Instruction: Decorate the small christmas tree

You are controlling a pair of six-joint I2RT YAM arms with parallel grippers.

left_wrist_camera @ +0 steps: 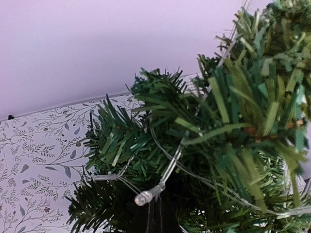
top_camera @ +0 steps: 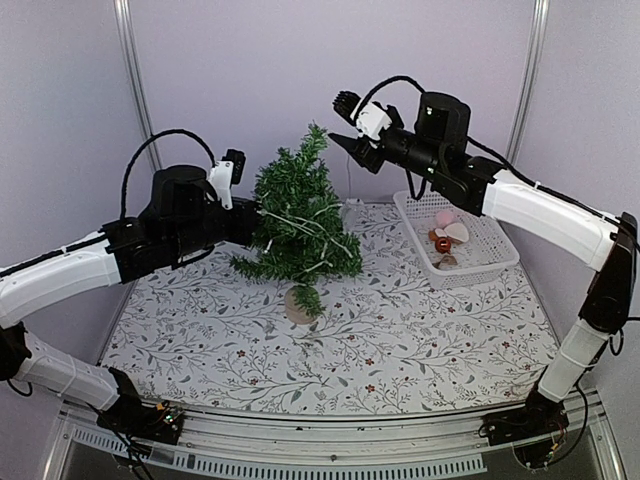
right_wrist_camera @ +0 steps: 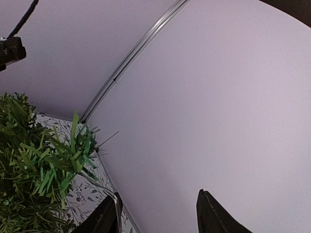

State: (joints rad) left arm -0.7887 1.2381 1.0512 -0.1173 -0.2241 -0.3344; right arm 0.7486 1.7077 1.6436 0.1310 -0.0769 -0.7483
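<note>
Both arms' bases (top_camera: 145,418) sit at the near edge of the table (top_camera: 400,350) in the top view. Mid-table stands the tree (top_camera: 300,220), with a wire (top_camera: 318,232) of lights strung over it. The left pincer (top_camera: 252,215) is buried in its left side. The right pincer (top_camera: 342,142) hangs just right of its tip, not touching.

Left wrist: dark fingers (left_wrist_camera: 154,221) are pressed together under the branches, beside a bulb (left_wrist_camera: 142,198); whether they pinch anything I cannot tell.

Right wrist: fingers (right_wrist_camera: 214,216) are spread with nothing between them, and the tree is at lower left.
</note>
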